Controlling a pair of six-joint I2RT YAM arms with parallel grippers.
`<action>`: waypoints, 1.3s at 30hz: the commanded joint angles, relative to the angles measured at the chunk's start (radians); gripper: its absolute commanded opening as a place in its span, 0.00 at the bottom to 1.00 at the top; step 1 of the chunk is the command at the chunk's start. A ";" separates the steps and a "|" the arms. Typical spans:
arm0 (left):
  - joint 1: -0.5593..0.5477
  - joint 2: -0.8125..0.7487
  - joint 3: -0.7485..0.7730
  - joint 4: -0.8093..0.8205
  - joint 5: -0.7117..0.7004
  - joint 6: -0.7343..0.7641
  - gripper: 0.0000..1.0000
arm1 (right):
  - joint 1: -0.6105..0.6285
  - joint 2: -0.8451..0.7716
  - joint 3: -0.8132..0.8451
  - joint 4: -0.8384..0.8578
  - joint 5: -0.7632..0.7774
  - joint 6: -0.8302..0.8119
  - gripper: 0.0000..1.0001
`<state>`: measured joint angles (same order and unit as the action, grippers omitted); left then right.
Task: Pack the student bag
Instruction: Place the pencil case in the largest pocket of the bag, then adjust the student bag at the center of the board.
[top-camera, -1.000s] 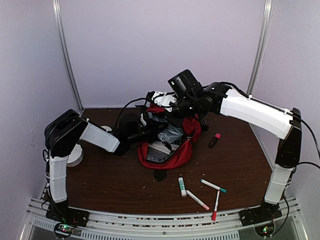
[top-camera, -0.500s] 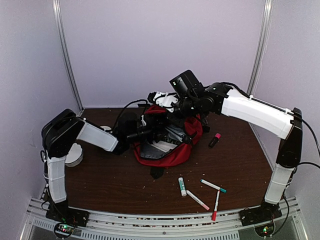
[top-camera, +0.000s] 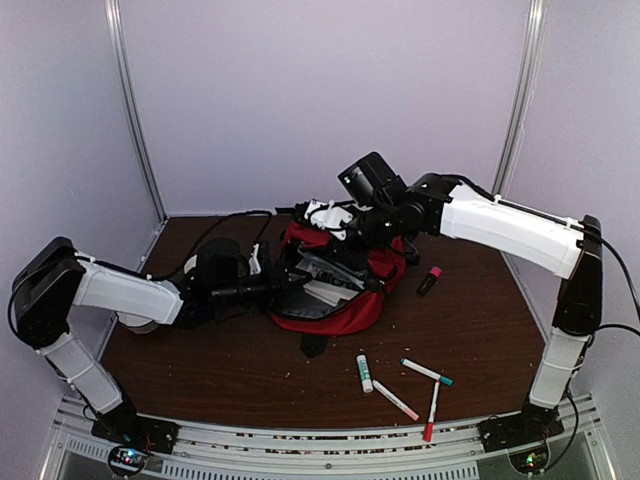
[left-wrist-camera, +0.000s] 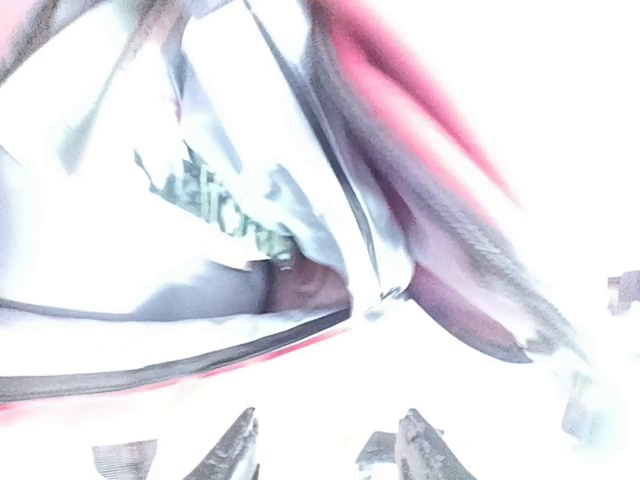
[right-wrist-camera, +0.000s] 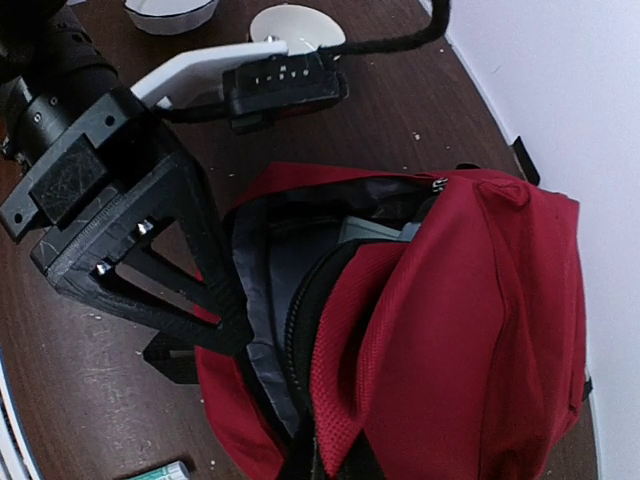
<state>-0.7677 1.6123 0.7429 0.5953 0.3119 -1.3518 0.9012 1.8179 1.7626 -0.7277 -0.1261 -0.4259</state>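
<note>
Your dark brown surface (top-camera: 200, 350) is enclosed by pale walls (top-camera: 320, 90). The student bag (top-camera: 345, 310) lies at frame centre, mouth open. The right tool (top-camera: 352, 228) is clamped on its rim, and the left tool (left-wrist-camera: 325, 455) stands parted at the opening. Pens (top-camera: 395, 400) lie at lower right.

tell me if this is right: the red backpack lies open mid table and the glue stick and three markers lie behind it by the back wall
The glue stick and three markers lie in front of the red backpack, toward the near edge, not behind it; the top external view shows this. The rest is right.
</note>
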 joint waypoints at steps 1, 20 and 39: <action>-0.033 -0.132 -0.040 -0.221 -0.124 0.432 0.43 | 0.006 0.024 -0.024 0.012 -0.163 0.072 0.00; -0.271 0.019 0.017 -0.173 -0.456 1.667 0.52 | -0.060 0.088 0.053 -0.039 -0.301 0.129 0.01; -0.263 0.360 0.336 -0.237 -0.601 1.727 0.26 | -0.087 0.086 0.046 -0.031 -0.325 0.143 0.00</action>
<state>-1.0374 1.9697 1.0309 0.3878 -0.2157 0.3515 0.8173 1.8988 1.7924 -0.7528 -0.4126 -0.2955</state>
